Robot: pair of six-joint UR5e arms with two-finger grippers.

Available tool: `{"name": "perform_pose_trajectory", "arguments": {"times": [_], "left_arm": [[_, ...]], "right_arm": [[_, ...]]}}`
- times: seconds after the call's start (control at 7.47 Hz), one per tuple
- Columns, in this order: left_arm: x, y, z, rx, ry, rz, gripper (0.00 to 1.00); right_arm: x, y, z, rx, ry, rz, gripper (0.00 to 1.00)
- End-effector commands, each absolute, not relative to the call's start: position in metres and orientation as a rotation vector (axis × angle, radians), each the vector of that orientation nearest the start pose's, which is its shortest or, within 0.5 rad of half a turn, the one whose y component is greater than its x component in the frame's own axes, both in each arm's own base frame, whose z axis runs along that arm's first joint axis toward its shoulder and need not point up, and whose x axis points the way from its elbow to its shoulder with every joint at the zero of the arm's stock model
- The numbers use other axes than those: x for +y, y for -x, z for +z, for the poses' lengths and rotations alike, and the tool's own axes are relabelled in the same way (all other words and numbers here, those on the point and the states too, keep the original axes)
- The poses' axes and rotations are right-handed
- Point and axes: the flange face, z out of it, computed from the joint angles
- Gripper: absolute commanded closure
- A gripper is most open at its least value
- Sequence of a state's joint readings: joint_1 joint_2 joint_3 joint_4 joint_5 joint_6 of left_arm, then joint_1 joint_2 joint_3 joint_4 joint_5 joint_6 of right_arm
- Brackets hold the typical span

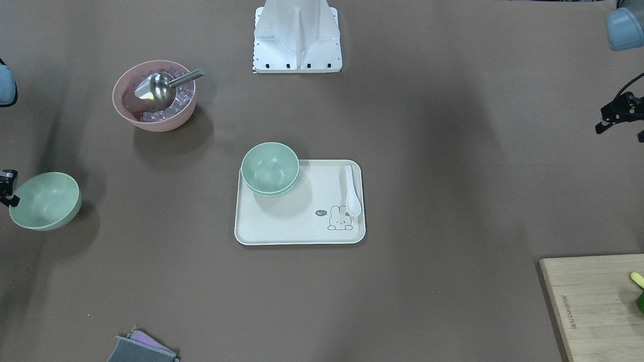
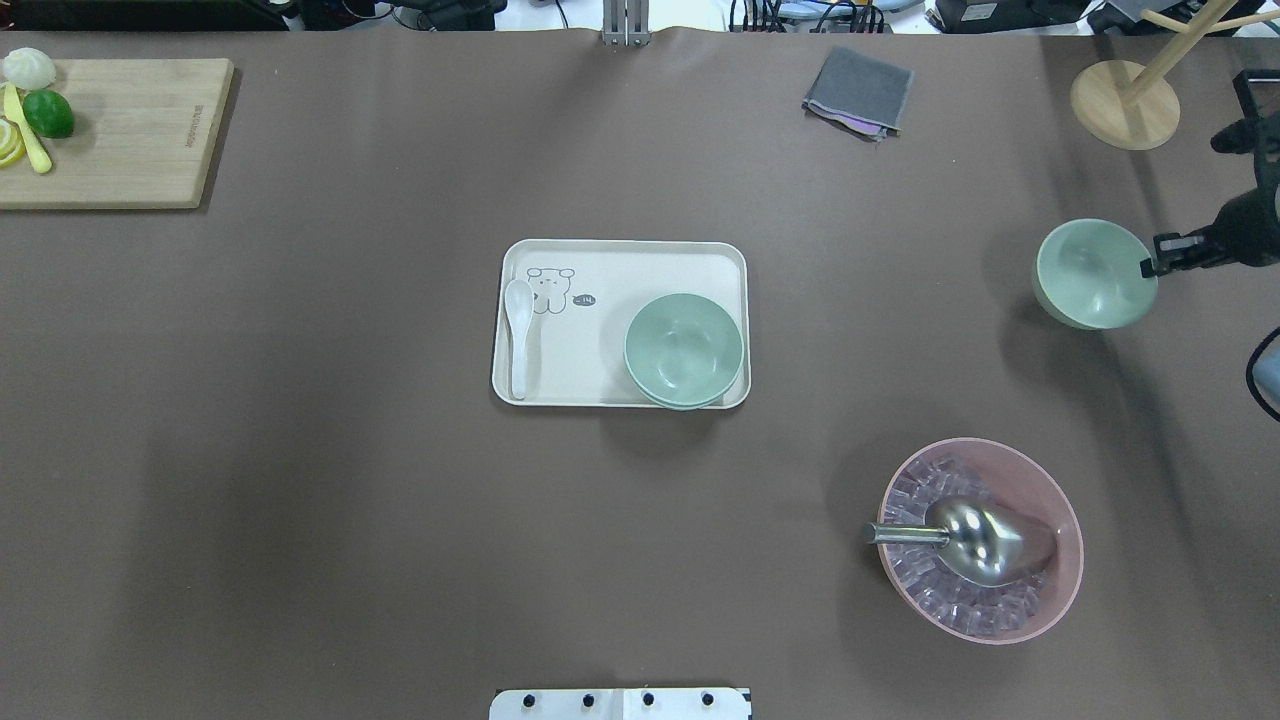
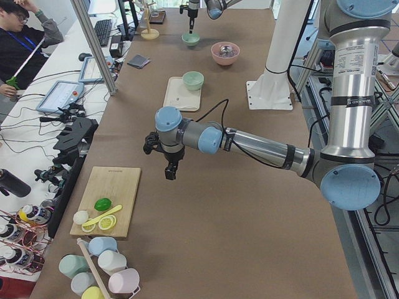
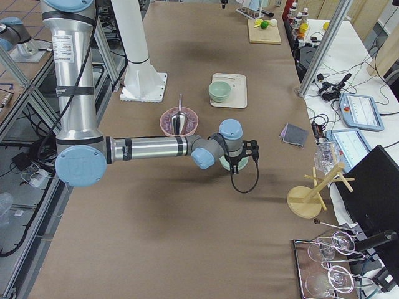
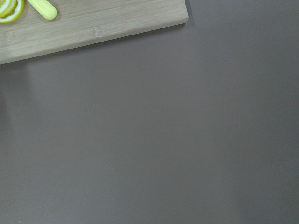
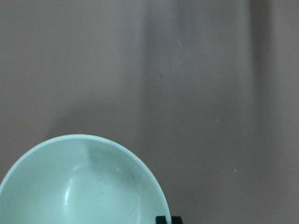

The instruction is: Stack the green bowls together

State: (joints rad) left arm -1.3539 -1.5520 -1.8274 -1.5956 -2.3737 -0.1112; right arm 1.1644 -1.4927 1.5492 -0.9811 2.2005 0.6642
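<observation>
Partly done | two green bowls (image 1: 270,171) are sitting nested on tray (image 1: 302,226) | right gripper (image 2: 1149,268) is pinching third bowl (image 2: 1090,272) by its rim at right, still unstacked | left gripper (image 3: 169,169): open, empty

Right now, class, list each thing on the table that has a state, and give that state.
stacked green bowls, two nested, on tray
lone green bowl, rim between right gripper jaws
left gripper, holding nothing, jaws open
pink bowl, holding ice, scoop inside
spoon, lying flat on tray
</observation>
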Motion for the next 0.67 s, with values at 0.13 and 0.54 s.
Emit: {"name": "perform_pose_trajectory", "arguments": {"times": [0.13, 0.54], "left_arm": [[-0.476, -0.035, 0.565, 0.815, -0.072, 0.189, 0.02], [-0.448, 0.044, 0.632, 0.793, -0.102, 0.219, 0.02]], "right_arm": [[-0.590, 0.160, 0.490, -0.919, -0.199, 0.244, 1.00], [-0.603, 0.186, 0.383, -0.957, -0.129, 0.237, 1.00]]}}
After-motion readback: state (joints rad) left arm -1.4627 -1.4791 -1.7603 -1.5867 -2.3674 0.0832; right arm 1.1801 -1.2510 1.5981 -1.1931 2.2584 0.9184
